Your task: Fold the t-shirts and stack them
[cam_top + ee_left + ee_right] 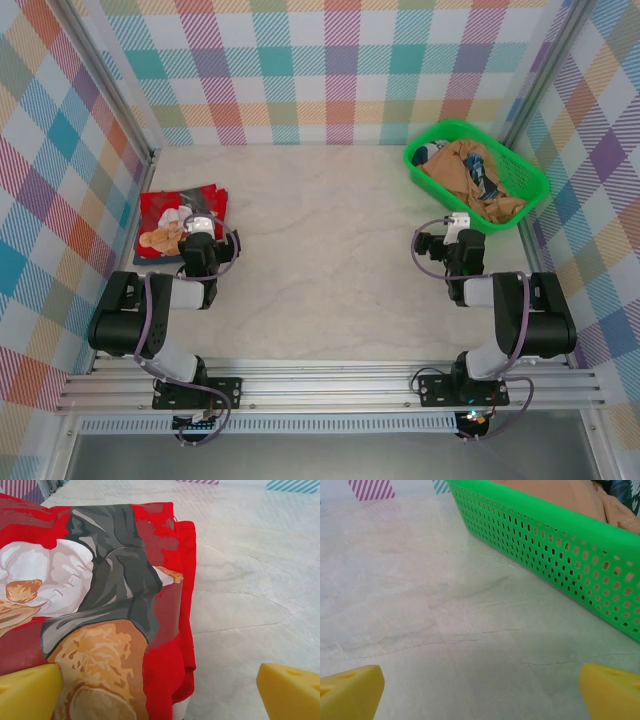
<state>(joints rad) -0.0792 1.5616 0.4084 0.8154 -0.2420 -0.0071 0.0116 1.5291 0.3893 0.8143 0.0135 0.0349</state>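
The pale marble-patterned table (330, 230) is hemmed by plaid walls (340, 70) at the back and on both sides, and its wide middle between the two arms lies bare. The red t-shirt (178, 222) sits flat at the left edge, close against the left wall. In the left wrist view the red t-shirt (100, 605) shows layered hems along its right border and open tabletop beside it. The green basket (530, 180) stands angled in the far right corner, near the right wall, with the tan-brown t-shirt (470, 175) crumpled inside it. The left gripper (200, 228) hovers at the near right edge of the red shirt, spread wide and gripping nothing (160, 695). Its left pad (27, 692) is over the cloth, but not touching it. The right gripper (458, 225) is just before the basket, spread equally wide above bare table (480, 692), holding nothing. The basket's mesh wall (545, 535) rises ahead with tan cloth (555, 492) showing over its rim.
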